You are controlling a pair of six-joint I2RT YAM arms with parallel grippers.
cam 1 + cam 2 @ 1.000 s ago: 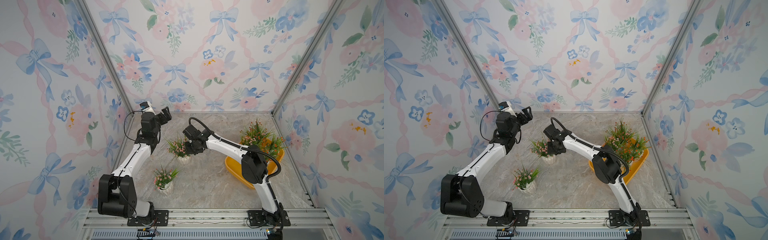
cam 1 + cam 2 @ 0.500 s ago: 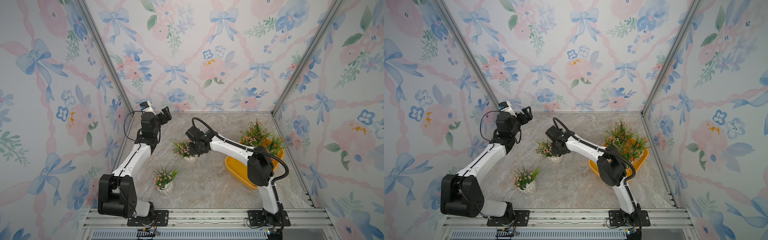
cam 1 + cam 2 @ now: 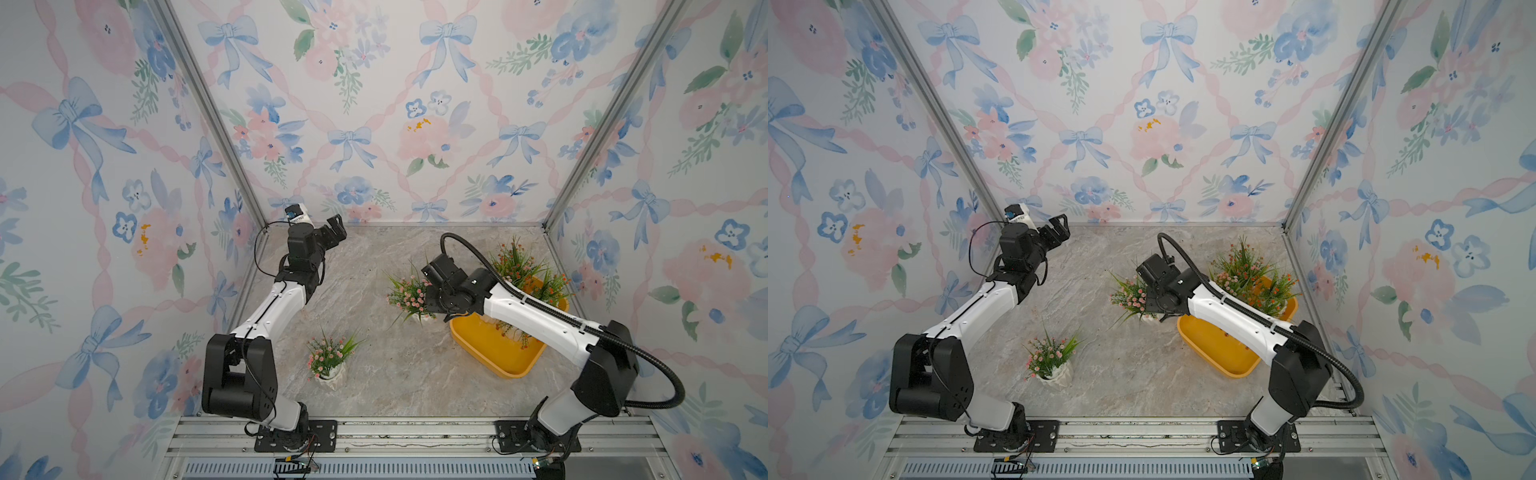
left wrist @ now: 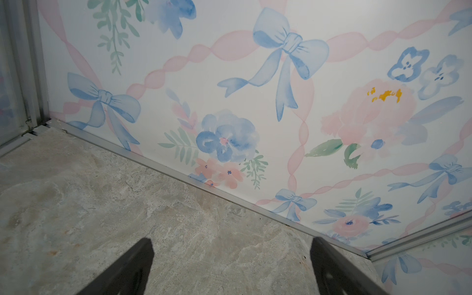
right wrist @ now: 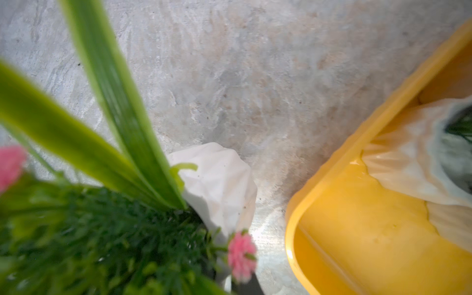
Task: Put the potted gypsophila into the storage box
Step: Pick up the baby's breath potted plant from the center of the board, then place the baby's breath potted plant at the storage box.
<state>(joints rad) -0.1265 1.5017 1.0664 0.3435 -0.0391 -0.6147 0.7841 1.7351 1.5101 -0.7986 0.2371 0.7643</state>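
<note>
The right tool [image 3: 428,306] is closed deep in the green of a pink gypsophila [image 3: 404,296] and grips this plant by the rim of its pot. Leaves cover most of the jaws. Its white pot [image 5: 219,189] sits under the tool. I cannot tell whether the pot touches the counter [image 3: 395,382].

The storage box [image 3: 494,351] lies just beside the tool, on the side of the tool's own arm. Its near rim stands between the held pot and the yellow floor of the box. The right forearm [image 3: 536,316] reaches across above the box and hides part of it. Behind this arm, toward the back wall, orange-red gypsophila [image 3: 514,262] fill the far part of the box. In the right wrist view another pot [image 5: 408,158] stands just inside the rim.

A second pink gypsophila [image 3: 328,353] stands alone on the counter. It is well apart from the right tool, toward the front rail.

The left tool [image 3: 336,229] is open and holds nothing. It is raised near the back wall, well apart from every plant. In its wrist view the fingers [image 4: 138,265] are wide apart, with only counter and wallpaper between them.
</note>
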